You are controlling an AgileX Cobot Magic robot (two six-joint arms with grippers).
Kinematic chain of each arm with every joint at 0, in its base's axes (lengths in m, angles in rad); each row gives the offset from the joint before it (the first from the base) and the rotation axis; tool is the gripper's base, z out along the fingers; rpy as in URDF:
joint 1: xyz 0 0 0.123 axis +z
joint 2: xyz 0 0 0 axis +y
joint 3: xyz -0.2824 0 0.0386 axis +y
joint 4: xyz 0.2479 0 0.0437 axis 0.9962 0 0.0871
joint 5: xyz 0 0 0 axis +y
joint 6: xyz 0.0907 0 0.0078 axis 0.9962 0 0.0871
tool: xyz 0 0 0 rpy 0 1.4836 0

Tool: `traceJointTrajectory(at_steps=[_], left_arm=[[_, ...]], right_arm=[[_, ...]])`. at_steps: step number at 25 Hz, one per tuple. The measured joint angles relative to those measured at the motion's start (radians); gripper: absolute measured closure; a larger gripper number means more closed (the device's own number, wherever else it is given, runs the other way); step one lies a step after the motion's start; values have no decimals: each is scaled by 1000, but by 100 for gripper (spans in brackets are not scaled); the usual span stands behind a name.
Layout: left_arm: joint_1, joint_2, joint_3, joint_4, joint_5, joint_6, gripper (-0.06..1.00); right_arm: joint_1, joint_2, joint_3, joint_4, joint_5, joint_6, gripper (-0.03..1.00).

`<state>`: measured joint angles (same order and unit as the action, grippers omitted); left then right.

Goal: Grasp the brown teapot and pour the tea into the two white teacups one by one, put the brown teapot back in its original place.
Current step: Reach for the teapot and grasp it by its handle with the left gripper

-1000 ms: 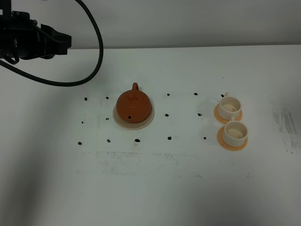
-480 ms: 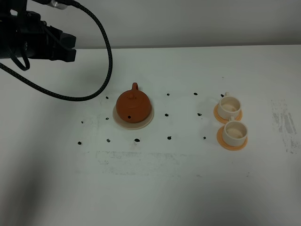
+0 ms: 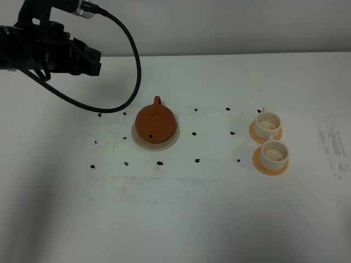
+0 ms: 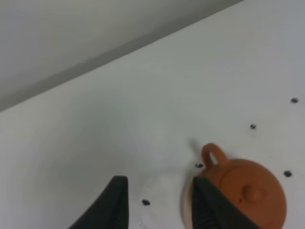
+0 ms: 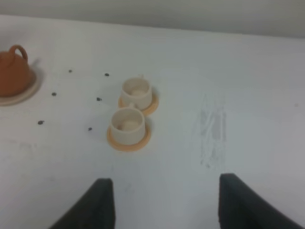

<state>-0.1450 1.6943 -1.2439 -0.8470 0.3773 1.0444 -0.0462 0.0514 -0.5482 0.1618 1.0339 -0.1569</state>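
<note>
**Operator:** Teapot position?
**Inspector:** Your brown teapot [image 3: 156, 123] sits on the cream saucer [image 3: 171, 141], mid-counter [image 3: 219, 219]. The far white teacup [image 3: 267, 123] and the near white teacup [image 3: 273, 153] stand on orange coasters [image 3: 269, 172], well to its right.
**Operator:** Grippers?
**Inspector:** Your left gripper [image 4: 159, 205] and right gripper [image 5: 167, 205] are both partly open, holding nothing.

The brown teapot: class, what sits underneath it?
A round cream saucer, its rim showing around the brown teapot. The saucer's middle is hidden by the pot.
</note>
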Motion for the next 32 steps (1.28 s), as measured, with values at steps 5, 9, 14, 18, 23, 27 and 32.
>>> traceJointTrajectory(at_steps=[5, 9, 14, 18, 23, 27, 32], left_arm=[[-11, 33, -79, 6, 38, -6, 64], [-21, 42, -132, 31, 41, -26, 64], [-21, 42, -192, 66, 61, -42, 64], [-21, 43, -204, 97, 59, -71, 64], [-21, 66, -204, 104, 64, -86, 64], [-48, 81, -204, 123, 64, -87, 64], [-117, 146, -236, 154, 64, -135, 64]], right_arm=[[0, -49, 22, -15, 59, 3, 50], [0, -49, 31, -29, 80, 13, 50], [0, -49, 31, -29, 81, 17, 50], [-57, -49, 31, -21, 82, 18, 50], [-147, -49, 31, 15, 82, 19, 50], [-155, -49, 31, 50, 82, 19, 50], [-155, -49, 31, 76, 79, 21, 50]])
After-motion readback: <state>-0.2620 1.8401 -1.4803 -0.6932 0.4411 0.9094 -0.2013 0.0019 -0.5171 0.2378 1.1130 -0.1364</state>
